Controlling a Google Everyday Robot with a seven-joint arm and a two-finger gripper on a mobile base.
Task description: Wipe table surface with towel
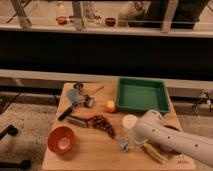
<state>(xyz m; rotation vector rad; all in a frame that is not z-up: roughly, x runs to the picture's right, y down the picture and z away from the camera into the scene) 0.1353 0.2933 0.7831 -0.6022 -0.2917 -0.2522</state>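
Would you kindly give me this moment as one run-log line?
gripper: shut on towel | place: low at table front, right of red bowl | towel: touching table

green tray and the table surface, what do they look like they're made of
Green tray: likely plastic, one even colour, moulded raised rim. Table surface: probably wood or laminate, matte light tan, no glare. The gripper is low over the table's front, shut on the pale towel.
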